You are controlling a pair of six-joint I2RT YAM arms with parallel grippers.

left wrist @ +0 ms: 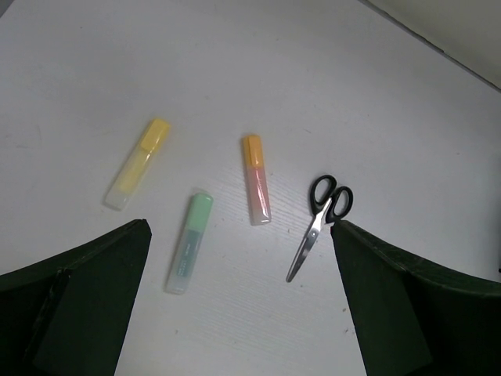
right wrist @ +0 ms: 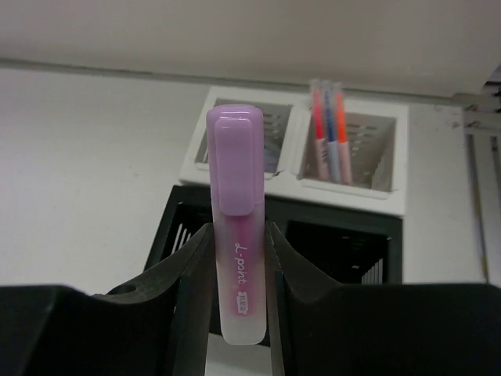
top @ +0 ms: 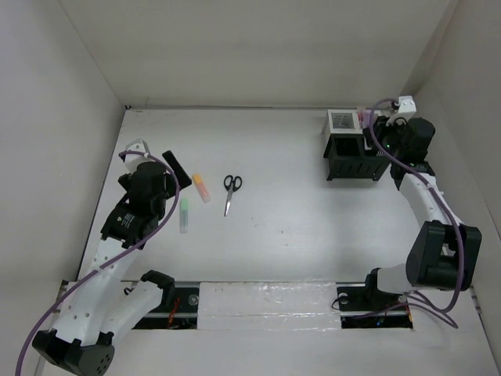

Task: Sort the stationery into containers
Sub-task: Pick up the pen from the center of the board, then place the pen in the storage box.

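While right gripper (right wrist: 237,239) pinches purple highlighter (right wrist: 235,164) lengthwise, cap pointing outward, left gripper (left wrist: 239,227) spread.

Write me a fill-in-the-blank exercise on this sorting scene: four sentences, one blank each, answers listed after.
1. The highlighter held by the right gripper is ____ in colour.
2. The left gripper hangs with its jaws ____ over the table.
3. The scissors lying on the table have ____ handles.
4. The pens stand in the ____ mesh box.
Missing words: purple; open; black; white.
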